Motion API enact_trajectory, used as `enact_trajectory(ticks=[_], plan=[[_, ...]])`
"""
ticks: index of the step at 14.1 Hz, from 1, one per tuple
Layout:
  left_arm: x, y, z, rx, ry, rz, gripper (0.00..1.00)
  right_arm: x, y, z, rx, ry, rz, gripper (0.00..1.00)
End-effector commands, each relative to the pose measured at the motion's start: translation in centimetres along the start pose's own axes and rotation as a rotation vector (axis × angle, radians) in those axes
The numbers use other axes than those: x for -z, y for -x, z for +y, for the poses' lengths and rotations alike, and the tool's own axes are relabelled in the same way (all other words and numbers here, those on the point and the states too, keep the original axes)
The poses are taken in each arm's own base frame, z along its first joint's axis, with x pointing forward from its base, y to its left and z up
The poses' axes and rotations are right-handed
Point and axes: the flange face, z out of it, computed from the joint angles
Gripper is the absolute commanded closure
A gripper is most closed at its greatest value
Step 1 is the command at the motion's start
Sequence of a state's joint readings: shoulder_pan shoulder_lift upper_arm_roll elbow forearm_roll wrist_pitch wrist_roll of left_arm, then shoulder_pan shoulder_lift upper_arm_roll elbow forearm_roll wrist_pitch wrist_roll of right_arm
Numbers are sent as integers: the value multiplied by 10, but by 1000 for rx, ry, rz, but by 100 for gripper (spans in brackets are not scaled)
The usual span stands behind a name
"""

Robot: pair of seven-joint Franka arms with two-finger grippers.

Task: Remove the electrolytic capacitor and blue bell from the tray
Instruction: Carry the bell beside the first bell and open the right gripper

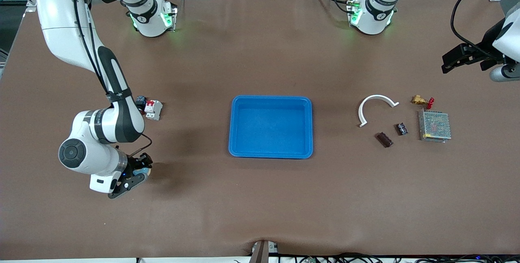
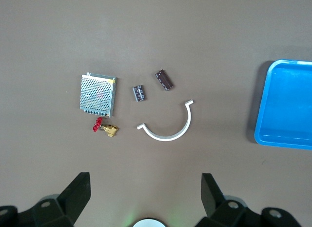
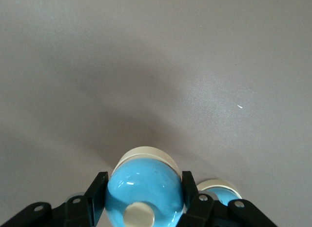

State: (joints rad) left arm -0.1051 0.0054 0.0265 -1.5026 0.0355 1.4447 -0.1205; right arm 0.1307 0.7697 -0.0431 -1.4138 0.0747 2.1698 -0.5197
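Note:
A blue dome bell [image 3: 144, 190] with a white base sits between the fingers of my right gripper [image 3: 145, 197], which is shut on it. In the front view this gripper [image 1: 136, 173] is low over the table at the right arm's end. A second similar blue and white piece [image 3: 220, 189] shows beside one finger. Two small dark capacitor-like parts [image 1: 384, 139] [image 1: 401, 128] lie toward the left arm's end; they also show in the left wrist view [image 2: 164, 80] [image 2: 139, 93]. My left gripper [image 1: 463, 62] [image 2: 145, 180] is open and empty, high above them. The blue tray [image 1: 271, 100] is mid-table.
Near the dark parts lie a white curved strip [image 1: 375, 99], a brass valve with a red handle [image 1: 420, 100] and a mesh-covered power supply [image 1: 434, 126]. A white and red circuit breaker [image 1: 153, 109] lies beside the right arm's forearm.

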Motion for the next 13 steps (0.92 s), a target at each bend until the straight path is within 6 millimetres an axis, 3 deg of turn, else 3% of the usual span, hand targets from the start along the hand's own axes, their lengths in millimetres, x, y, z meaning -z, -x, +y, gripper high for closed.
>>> enact_trajectory(ticks=[1,8,13], plan=[[2,4,0,-19,26,8,0,-12,-1,-4,25,-6,4,46],[2,4,-1,-17,26,8,0,-48,6,-7,55,-2,2,46],[2,4,-3,-14,27,8,0,-54,8,-1,81,1,7,46]])
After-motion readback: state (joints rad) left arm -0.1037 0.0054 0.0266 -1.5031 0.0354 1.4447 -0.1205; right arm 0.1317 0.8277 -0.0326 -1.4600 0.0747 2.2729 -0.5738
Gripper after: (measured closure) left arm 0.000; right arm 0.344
